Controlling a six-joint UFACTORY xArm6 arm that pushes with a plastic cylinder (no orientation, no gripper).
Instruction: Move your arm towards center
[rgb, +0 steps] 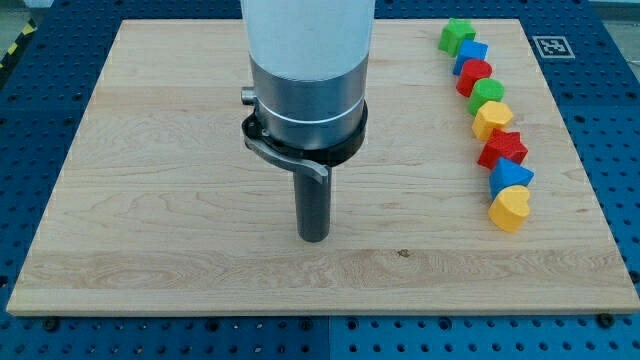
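Note:
My tip (314, 237) rests on the wooden board (150, 200) a little below its middle, far to the left of all the blocks. A column of several blocks runs down the view's right: a green star (457, 36) at the top, then a blue block (472, 54), a red block (475, 76), a green block (488, 94), a yellow block (492, 120), a red star (502, 150), a blue block (511, 176) and a yellow heart (509, 209) at the bottom. They touch one another in a chain. The arm's wide grey and white body (307, 70) hides the board's upper middle.
A black-and-white marker tag (551, 46) sits at the board's top right corner. A blue perforated table (615, 120) surrounds the board on all sides.

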